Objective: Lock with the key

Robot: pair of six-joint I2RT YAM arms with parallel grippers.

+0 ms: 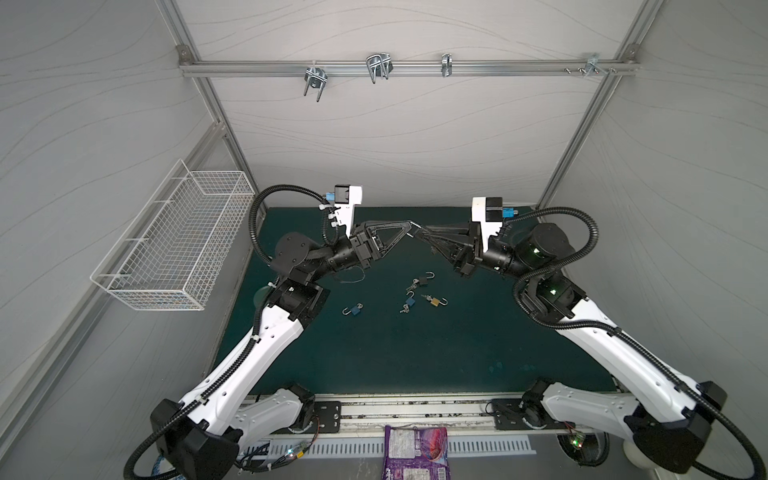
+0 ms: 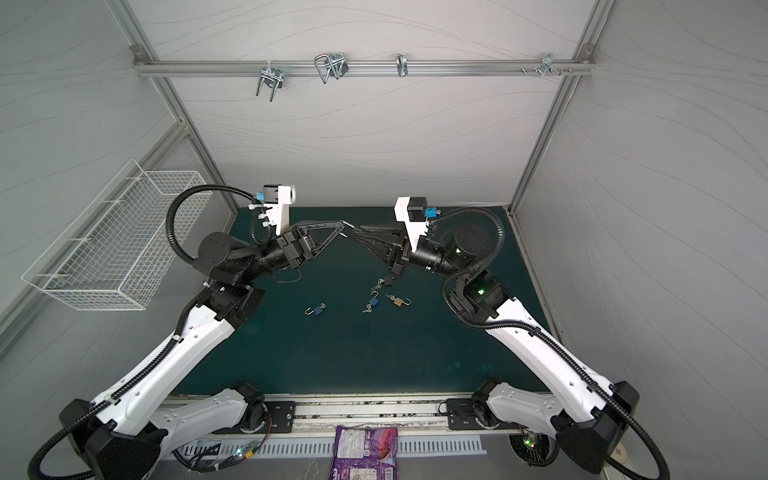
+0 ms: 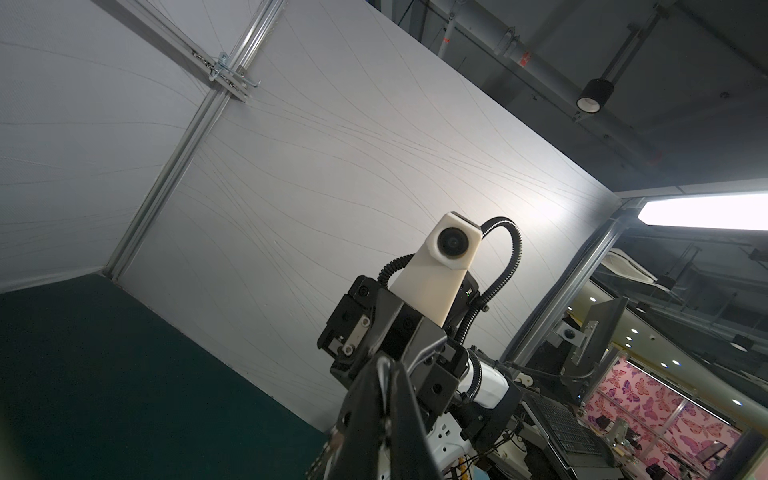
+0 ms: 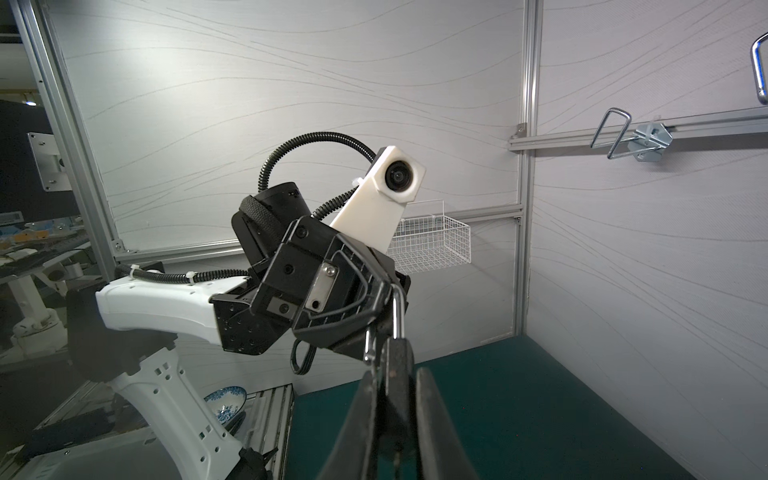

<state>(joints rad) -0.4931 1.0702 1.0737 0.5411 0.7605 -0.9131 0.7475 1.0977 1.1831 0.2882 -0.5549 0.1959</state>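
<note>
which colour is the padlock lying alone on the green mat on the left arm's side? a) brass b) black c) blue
c: in both top views the small blue padlock with an open silver shackle lies by itself on the dark green mat.

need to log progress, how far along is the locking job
Done: one padlock is up off the mat, the left gripper shut on its shackle. In hand: the right gripper flanks its body; grip unclear. Left: that shackle looks unclosed, and a black padlock, a gold padlock and two blue padlocks lie open on the mat.
</note>
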